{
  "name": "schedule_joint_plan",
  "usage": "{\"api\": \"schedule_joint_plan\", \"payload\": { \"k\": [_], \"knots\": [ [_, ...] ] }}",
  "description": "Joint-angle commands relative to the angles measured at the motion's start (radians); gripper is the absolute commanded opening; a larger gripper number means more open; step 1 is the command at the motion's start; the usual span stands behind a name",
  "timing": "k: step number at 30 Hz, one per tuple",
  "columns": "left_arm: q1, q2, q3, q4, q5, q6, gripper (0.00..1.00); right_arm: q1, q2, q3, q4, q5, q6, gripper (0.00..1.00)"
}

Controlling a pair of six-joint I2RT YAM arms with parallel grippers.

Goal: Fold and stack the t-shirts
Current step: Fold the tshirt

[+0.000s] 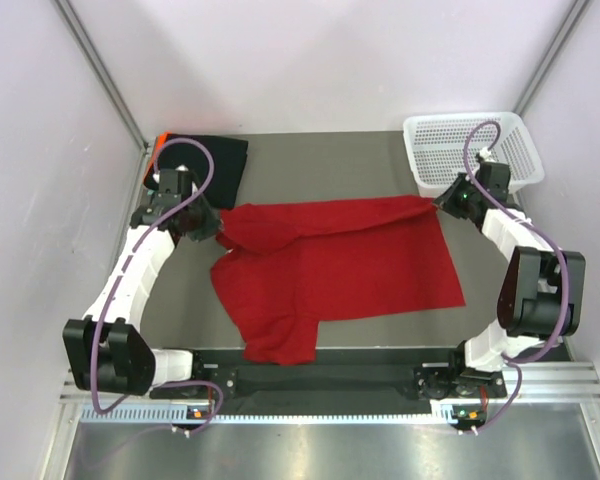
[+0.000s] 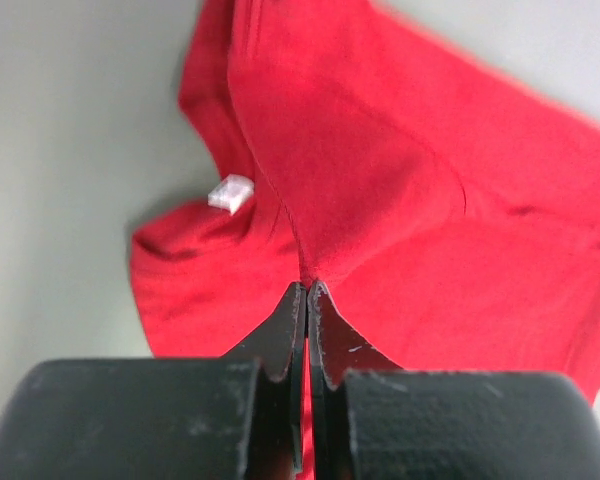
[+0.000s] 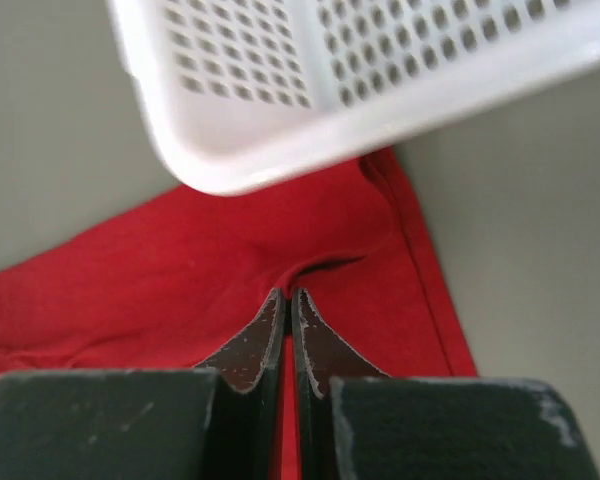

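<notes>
The grey worktop [image 1: 330, 165] is filling the middle of the frame, and the red t-shirt [image 1: 350, 265] is lying spread across its centre, bunching into folds at lower left. The white mesh basket [image 1: 430, 150] is sitting at upper right, the black t-shirt [image 1: 225, 160] at upper left. The left gripper [image 1: 218, 232] is pinching the red t-shirt's upper left edge, jaws clamped on cloth. The right gripper [image 1: 438, 203] is doing likewise at the upper right corner, just beside the basket. A small white label [image 2: 231, 192] is showing on the red cloth.
</notes>
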Motion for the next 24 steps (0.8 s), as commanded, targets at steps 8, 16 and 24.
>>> {"api": "schedule_joint_plan", "payload": {
  "k": [8,16,24],
  "knots": [
    [-0.002,-0.032,-0.177,0.029,0.084,-0.047,0.0,-0.063,0.028,-0.084,0.114,0.001,-0.029,0.0],
    [-0.016,-0.004,-0.236,0.064,0.111,-0.065,0.0,-0.065,0.043,-0.104,0.106,0.029,-0.015,0.03],
    [-0.051,-0.05,-0.265,0.027,0.029,-0.096,0.0,-0.063,0.017,-0.107,0.105,0.038,-0.011,0.0]
  ]
}}
